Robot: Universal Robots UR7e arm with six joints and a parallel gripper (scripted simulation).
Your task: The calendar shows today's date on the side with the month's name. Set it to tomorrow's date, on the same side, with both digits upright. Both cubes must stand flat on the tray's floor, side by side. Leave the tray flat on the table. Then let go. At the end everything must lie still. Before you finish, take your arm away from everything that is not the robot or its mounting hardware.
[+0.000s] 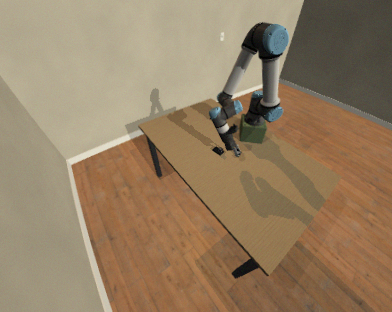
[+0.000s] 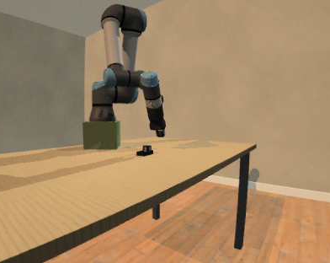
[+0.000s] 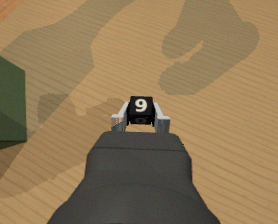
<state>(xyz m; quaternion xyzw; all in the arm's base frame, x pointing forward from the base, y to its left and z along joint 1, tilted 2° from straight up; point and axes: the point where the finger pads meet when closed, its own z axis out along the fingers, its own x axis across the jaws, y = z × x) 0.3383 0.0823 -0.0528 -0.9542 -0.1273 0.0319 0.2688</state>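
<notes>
Black cube [image 3: 141, 110] showing a white 9 sits clamped between my fingers, lifted off the wooden table [image 3: 230, 150]. Beside and below my jaws, the tray [image 2: 145, 152] holds the other cube [image 2: 146, 148], showing a 2.

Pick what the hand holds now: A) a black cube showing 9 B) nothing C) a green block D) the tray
A: in the wrist view the hand is shut on a black cube, its 9 face toward the camera, held above the table.
</notes>
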